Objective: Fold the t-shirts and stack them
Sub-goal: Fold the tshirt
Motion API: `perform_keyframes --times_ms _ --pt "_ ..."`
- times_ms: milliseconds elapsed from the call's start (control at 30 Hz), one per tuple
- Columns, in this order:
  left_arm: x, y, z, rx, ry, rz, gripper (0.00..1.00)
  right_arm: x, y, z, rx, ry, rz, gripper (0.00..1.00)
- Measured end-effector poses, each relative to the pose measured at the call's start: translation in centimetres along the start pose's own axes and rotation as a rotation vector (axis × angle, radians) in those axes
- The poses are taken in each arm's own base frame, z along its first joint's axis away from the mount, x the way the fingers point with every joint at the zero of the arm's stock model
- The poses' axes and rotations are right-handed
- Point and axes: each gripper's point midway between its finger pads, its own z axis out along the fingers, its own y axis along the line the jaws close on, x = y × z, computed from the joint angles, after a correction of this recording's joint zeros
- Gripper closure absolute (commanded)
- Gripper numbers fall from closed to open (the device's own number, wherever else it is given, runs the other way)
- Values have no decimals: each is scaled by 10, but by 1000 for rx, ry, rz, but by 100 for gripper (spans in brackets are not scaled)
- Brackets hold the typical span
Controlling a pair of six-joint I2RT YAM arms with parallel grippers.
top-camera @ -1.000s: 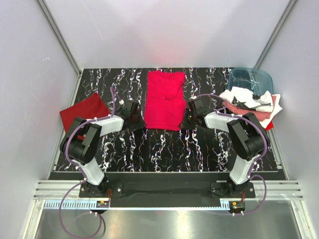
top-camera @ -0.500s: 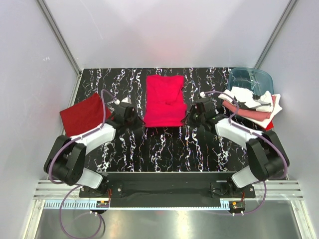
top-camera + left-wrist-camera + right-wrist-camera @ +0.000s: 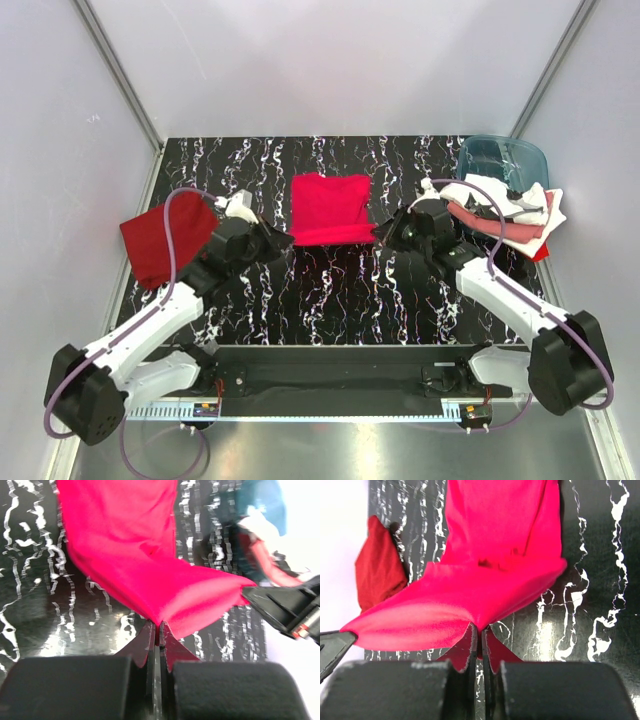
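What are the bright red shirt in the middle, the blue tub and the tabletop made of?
Crimson t-shirt: soft matte knit cloth, likely cotton; it creases and sags.
Tub: translucent teal plastic, slightly glossy; its walls are see-through.
Tabletop: black with white veins, a marble look, probably laminate.

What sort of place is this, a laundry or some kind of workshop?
Probably a robot test booth, not a laundry. Plain white panels wall in a black marbled table. The left gripper and right gripper each pinch a crimson t-shirt. More shirts are piled by a blue tub.
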Motion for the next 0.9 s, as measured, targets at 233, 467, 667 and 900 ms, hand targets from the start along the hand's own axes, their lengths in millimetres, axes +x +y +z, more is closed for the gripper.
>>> perform_keyframes --times_ms 233,467,667,900 --pt "10 -15 -8 36 12 22 100 -9 9 -12 -34 -36 -14 100" --pt "15 -8 -10 4 26 21 100 -8 6 -18 -17 -31 -18 100" --pt "7 -18 -22 39 -4 2 100 -19 16 -35 -45 -81 -28 100" --pt "5 -27 -30 74 -15 -3 100 -26 24 -49 -71 -111 -34 100"
